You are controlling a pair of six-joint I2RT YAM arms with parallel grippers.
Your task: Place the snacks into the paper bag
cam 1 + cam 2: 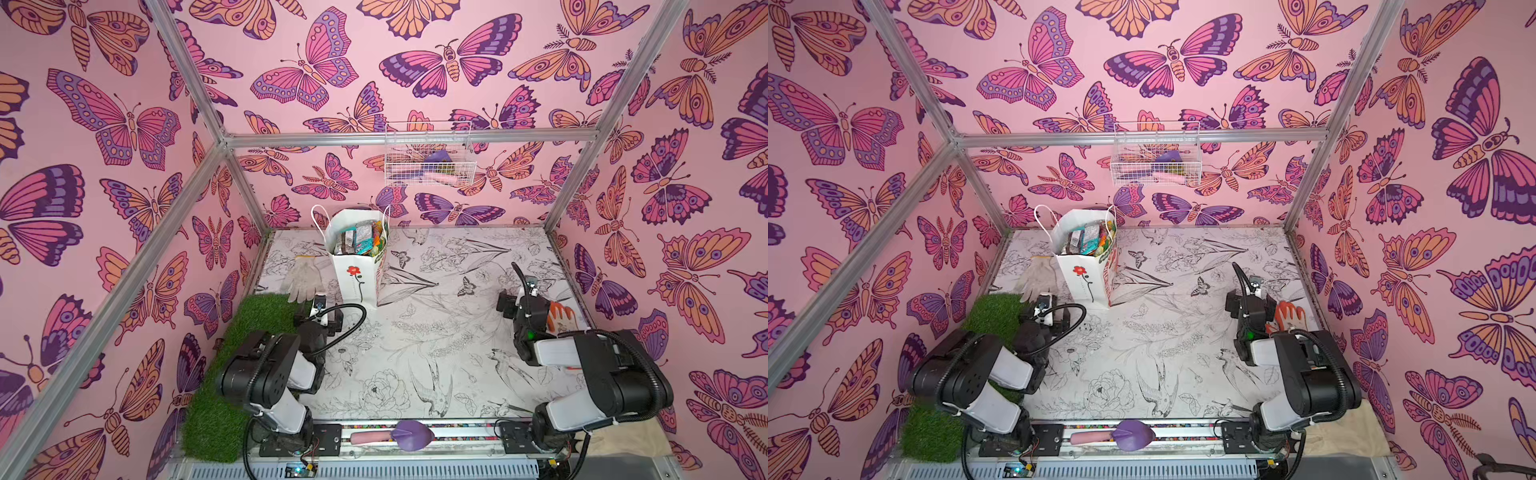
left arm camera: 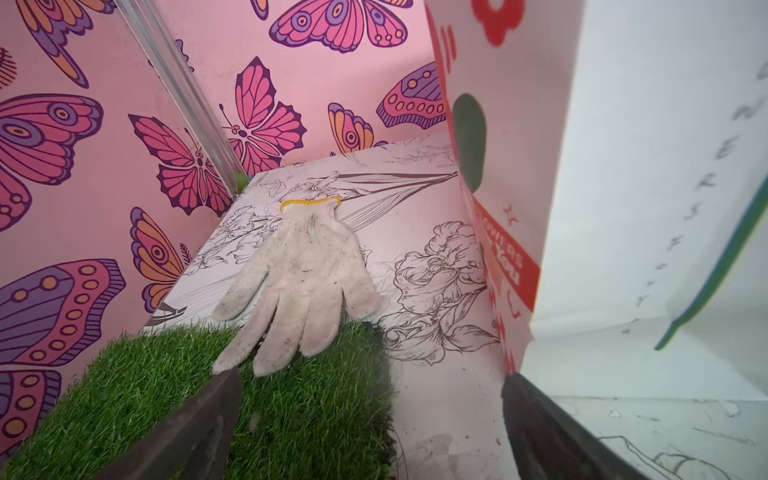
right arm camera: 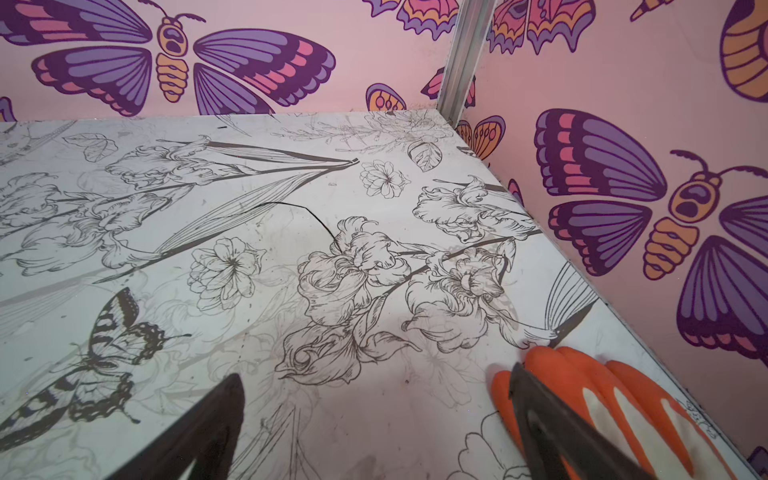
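**While the bag [image 1: 357,286] stands packed, both grippers hang open**

Where the table [image 1: 436,332] reaches its back left corner, we see the bag upright, its red flower turned toward the front. The snacks [image 1: 359,241] lie inside it — teal, orange, green and dark brown packets crowded together close to the rim in both top views.

The left gripper [image 2: 372,376] hovers low near the bag's front corner, its jaws spread wide with nothing between them. In the left wrist view one fingertip [image 2: 199,419] sits over the grass mat [image 2: 124,407] and the other close by the bag's base; whether it touches the paper we cannot tell. A white glove [image 2: 303,282] lies flat just beside the bag, its fingers lapping onto the mat.

The right gripper [image 3: 374,372] hangs well apart from the bag, on the right side of the table. Its jaws are likewise parted and hold nothing — bare printed tabletop shows between them. An orange glove [image 3: 623,399] lies just beside it, and one finger crosses in front of the glove's fingertips in the right wrist view.

On the wall [image 1: 374,83] behind hangs a wire basket [image 1: 428,153], and a purple trowel [image 1: 409,434] with a pink handle lies along the table's front edge.
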